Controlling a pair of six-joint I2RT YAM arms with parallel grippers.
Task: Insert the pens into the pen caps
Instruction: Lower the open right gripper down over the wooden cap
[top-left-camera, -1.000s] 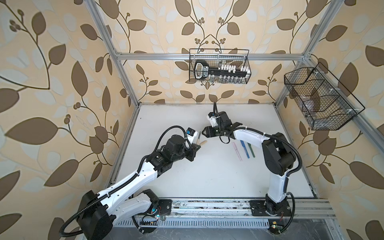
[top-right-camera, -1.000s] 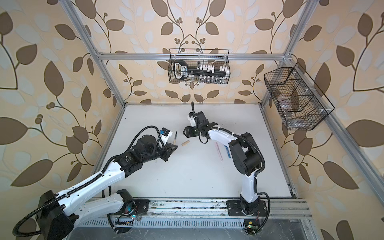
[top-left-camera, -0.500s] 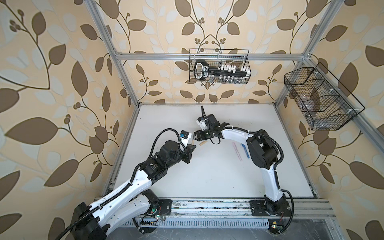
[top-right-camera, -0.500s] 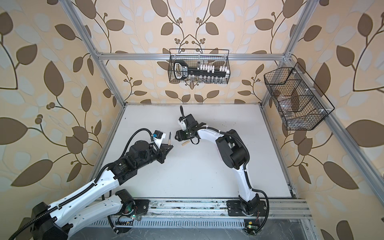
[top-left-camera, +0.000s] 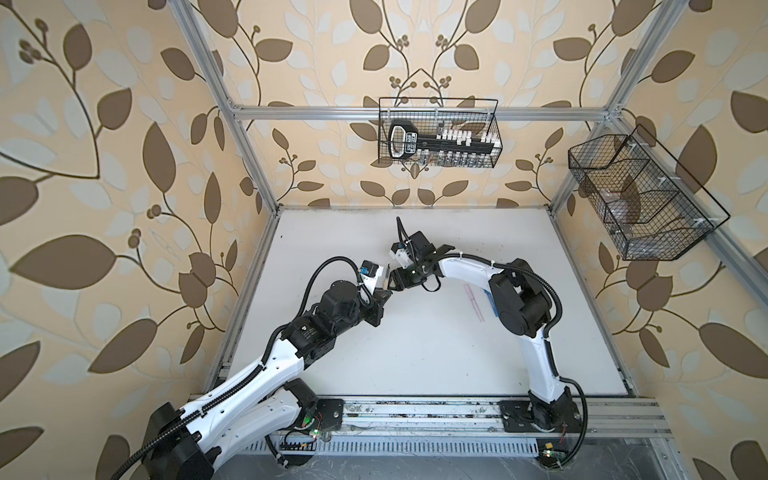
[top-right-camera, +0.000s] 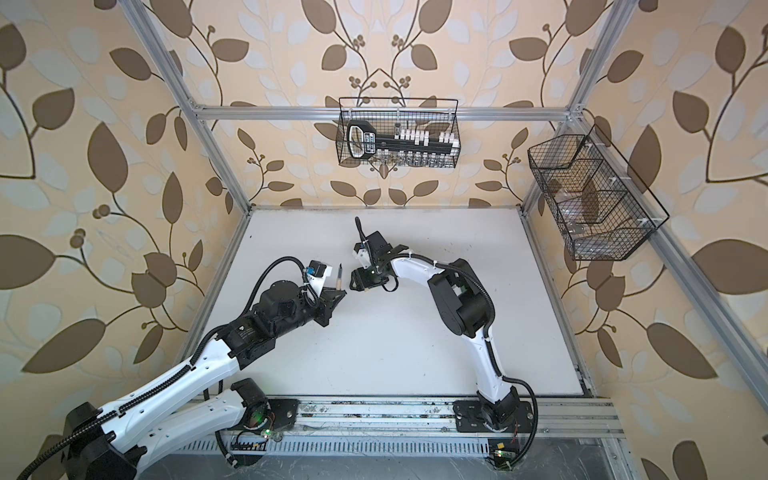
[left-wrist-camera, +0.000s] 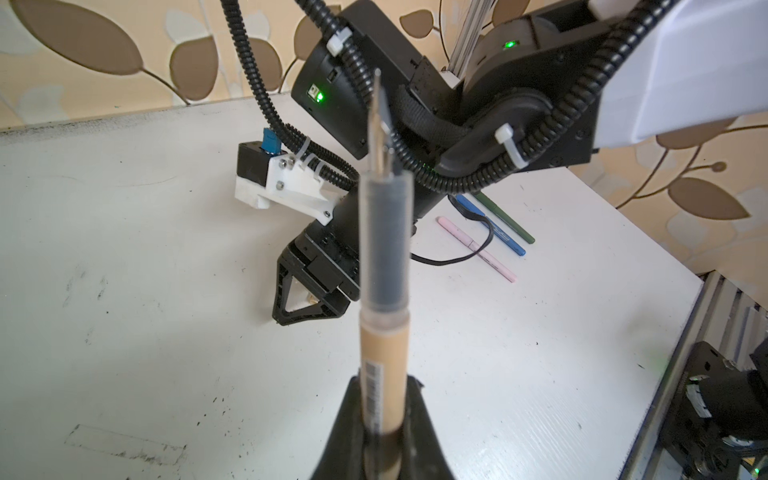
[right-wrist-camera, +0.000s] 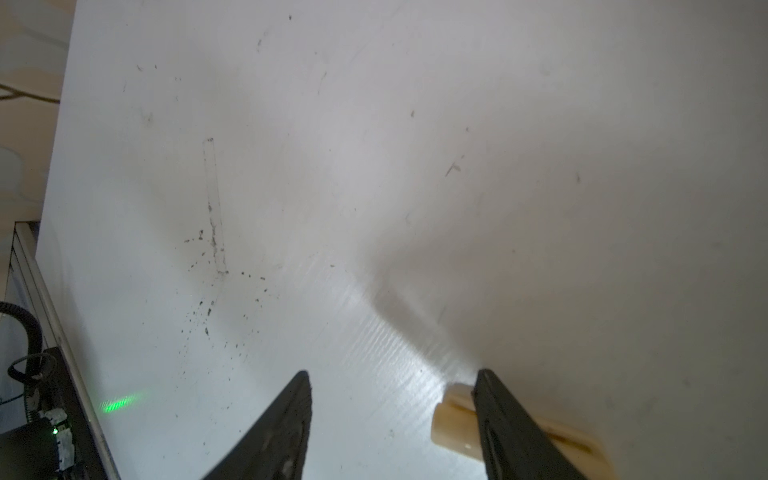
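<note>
My left gripper (left-wrist-camera: 384, 380) is shut on the lower barrel of a tan pen (left-wrist-camera: 384, 353), which stands upright with its dark tip up, also in a top view (top-right-camera: 339, 277). Just right of it, my right gripper (right-wrist-camera: 392, 374) hangs open and low over the table. A tan pen cap (right-wrist-camera: 453, 419) lies on the table, with one finger (right-wrist-camera: 498, 415) over it. The other finger (right-wrist-camera: 291, 415) stands apart from it. Pink (left-wrist-camera: 478, 249), blue (left-wrist-camera: 492, 226) and dark green (left-wrist-camera: 505, 218) pens lie side by side behind the right arm. Both grippers (top-left-camera: 382, 296) (top-left-camera: 395, 279) meet near the table's middle-left.
A wire basket (top-left-camera: 440, 133) with a tool set hangs on the back wall and another basket (top-left-camera: 648, 199) on the right wall. The right arm's dark elbow (top-left-camera: 519, 299) sits over the lying pens. A metal rail (top-left-camera: 415, 415) runs along the front edge.
Both grippers have shifted left. The tan pen still points up. The right gripper has come down over the tan cap.
</note>
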